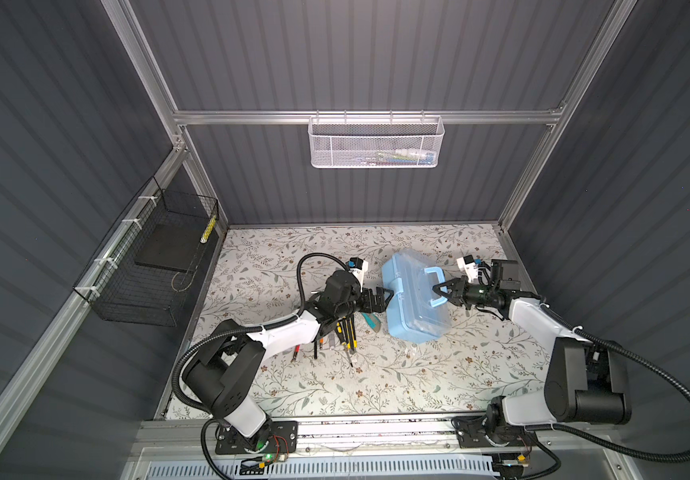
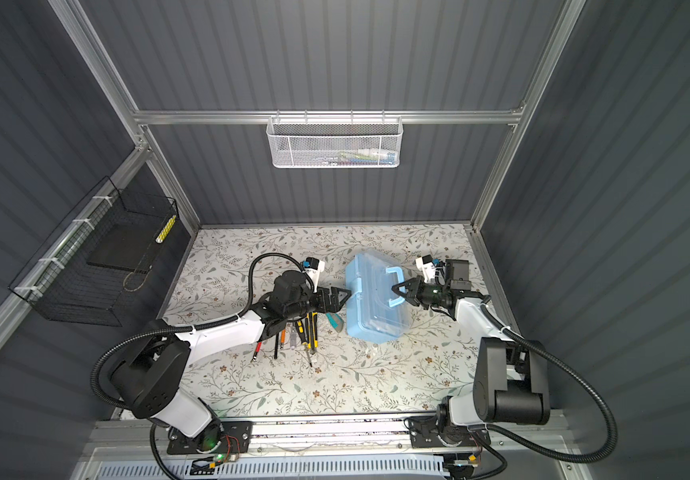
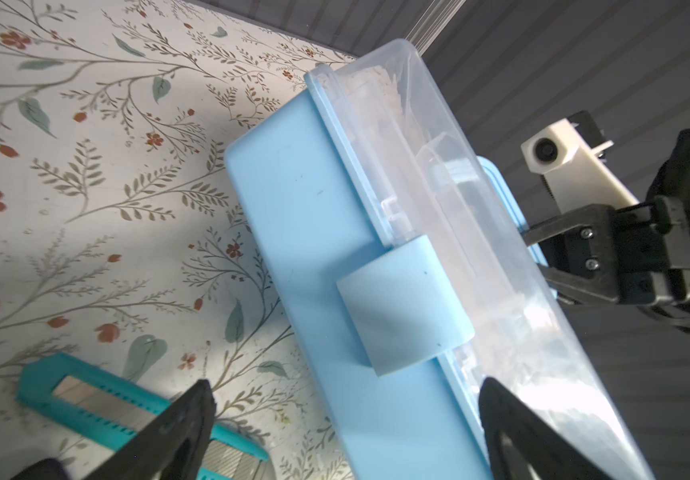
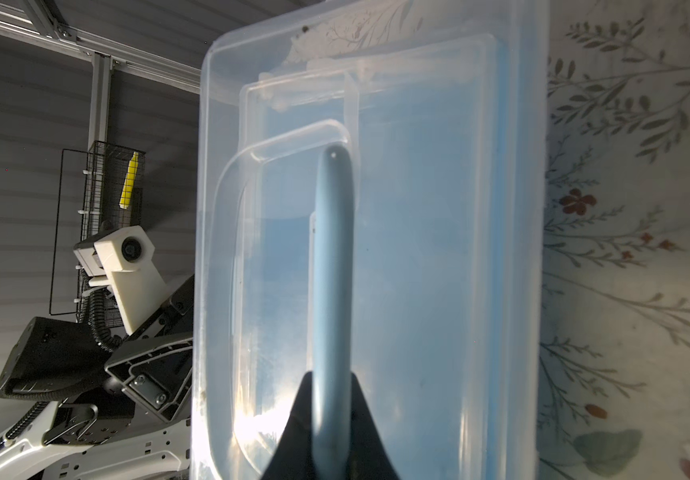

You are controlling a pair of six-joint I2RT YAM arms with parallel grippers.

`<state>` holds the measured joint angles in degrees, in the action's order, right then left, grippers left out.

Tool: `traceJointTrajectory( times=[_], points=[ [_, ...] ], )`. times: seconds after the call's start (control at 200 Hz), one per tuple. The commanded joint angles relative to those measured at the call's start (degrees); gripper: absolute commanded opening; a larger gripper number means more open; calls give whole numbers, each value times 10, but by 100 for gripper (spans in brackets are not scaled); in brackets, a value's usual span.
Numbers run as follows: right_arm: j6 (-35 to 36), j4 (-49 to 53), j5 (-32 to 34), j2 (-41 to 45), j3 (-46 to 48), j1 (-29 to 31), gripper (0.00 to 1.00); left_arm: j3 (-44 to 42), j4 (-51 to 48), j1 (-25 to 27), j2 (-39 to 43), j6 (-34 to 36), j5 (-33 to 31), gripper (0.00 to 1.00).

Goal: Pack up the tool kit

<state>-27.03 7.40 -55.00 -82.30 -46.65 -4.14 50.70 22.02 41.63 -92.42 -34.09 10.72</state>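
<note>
Two end effectors at the tool kit (image 1: 414, 303): right end effector (image 1: 439, 292) clamped on its handle (image 1: 435, 286), left end effector (image 1: 387, 298) spread wide beside the latch (image 3: 403, 309).

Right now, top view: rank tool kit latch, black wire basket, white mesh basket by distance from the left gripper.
1. Tool kit latch: just ahead of the open left gripper.
2. Black wire basket: on the left wall.
3. White mesh basket: high on the back rail.

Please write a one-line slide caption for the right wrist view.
Right pincer shut on the pale-blue handle of the closed tool kit.
</note>
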Motion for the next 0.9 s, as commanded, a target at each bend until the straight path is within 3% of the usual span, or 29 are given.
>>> traceJointTrajectory(
  times=[0.0,0.896],
  points=[
    [66,6,23,-17,-23,-2,0,12,57,6,-12,-43,29,99],
    [75,31,82,-18,-64,38,0,50,106,29,-63,-64,103,99]
  ],
)
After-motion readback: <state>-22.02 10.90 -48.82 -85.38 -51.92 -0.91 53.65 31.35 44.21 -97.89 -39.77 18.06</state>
